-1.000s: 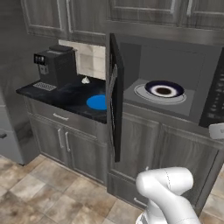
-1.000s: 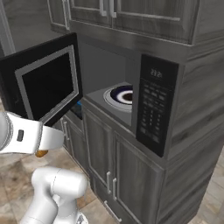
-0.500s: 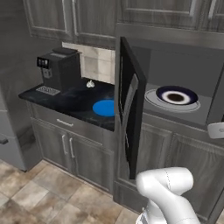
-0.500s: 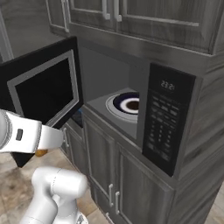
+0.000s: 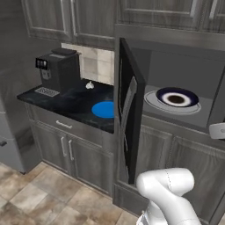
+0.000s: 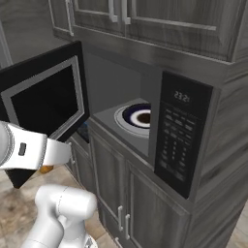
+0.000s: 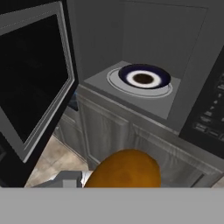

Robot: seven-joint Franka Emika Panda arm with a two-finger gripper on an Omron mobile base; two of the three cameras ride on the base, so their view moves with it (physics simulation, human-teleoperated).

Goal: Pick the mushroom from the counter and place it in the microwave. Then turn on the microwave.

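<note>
The microwave (image 6: pixel 145 121) stood with its door (image 6: pixel 46 104) swung wide open at the left of the right base view, its button panel (image 6: pixel 177 143) at the right. Inside, on the turntable at the centre of the cavity, sat a dark-rimmed plate (image 5: pixel 176 97) with a pale ring and a brown middle. In the hand view the mushroom (image 7: pixel 124 171) filled the lower centre of the frame, an orange-brown cap held close under the camera and outside the cavity; the jaws were closed on it. In the left base view the desk (image 5: pixel 66 103) lay at the left, carrying a black coffee machine (image 5: pixel 59 70), a small whitish lump (image 5: pixel 89 85) and a blue disc (image 5: pixel 104 109).
</note>
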